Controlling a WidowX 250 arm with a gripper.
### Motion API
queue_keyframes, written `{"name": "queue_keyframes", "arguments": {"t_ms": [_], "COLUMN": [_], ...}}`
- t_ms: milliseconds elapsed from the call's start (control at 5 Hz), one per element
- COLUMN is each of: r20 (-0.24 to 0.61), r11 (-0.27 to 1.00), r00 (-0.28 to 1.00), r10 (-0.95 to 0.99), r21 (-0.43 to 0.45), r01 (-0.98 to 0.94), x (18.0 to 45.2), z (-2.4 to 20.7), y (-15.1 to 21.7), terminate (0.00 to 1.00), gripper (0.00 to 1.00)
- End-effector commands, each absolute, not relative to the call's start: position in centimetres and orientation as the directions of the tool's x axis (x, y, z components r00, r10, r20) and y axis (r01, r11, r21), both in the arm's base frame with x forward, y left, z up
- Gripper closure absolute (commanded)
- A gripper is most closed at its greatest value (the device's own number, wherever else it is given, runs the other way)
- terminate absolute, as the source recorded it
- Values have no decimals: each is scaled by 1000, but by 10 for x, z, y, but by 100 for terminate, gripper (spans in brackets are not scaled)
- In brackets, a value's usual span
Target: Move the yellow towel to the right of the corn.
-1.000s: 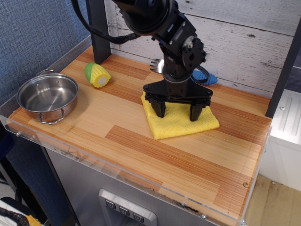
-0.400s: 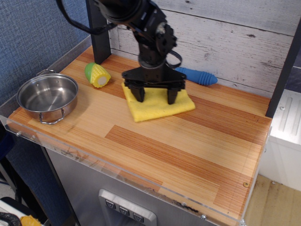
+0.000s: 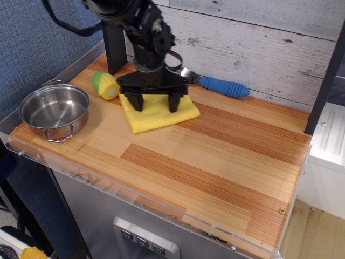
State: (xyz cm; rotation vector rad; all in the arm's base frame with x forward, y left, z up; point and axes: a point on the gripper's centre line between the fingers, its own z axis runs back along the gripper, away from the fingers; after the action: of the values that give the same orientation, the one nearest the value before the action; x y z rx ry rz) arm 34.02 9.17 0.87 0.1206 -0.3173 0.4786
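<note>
The yellow towel (image 3: 160, 113) lies flat on the wooden table, just right of the corn (image 3: 105, 86), with its left edge close to the cob. The corn is a short cob with a green end and lies near the back left. My gripper (image 3: 156, 102) points down at a slight tilt with both fingers spread wide and their tips pressed on the towel's rear half. The fingers (image 3: 174, 102) hold nothing between them.
A steel pot (image 3: 54, 110) stands at the front left, near the table's edge. A utensil with a blue handle (image 3: 225, 87) lies by the back wall, right of the arm. A dark post (image 3: 115, 38) rises behind the corn.
My gripper has slid left across the table with its open fingers on the towel, dragging the towel from the middle of the table to just right of the corn.
</note>
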Motion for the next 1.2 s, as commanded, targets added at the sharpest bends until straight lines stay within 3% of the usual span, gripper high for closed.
{"name": "queue_keyframes", "arguments": {"t_ms": [0, 400, 600, 1000], "r20": [287, 272, 284, 316], "r11": [861, 864, 863, 857], "r00": [822, 825, 821, 807], "r10": [492, 496, 496, 499], "r21": [-21, -55, -56, -40], "r01": [-508, -501, -502, -514], "x": [332, 336, 338, 340], "z": [13, 20, 35, 87], "y": [110, 96, 94, 90], "terminate": [0, 0, 0, 0], "gripper": [0, 0, 0, 0]}}
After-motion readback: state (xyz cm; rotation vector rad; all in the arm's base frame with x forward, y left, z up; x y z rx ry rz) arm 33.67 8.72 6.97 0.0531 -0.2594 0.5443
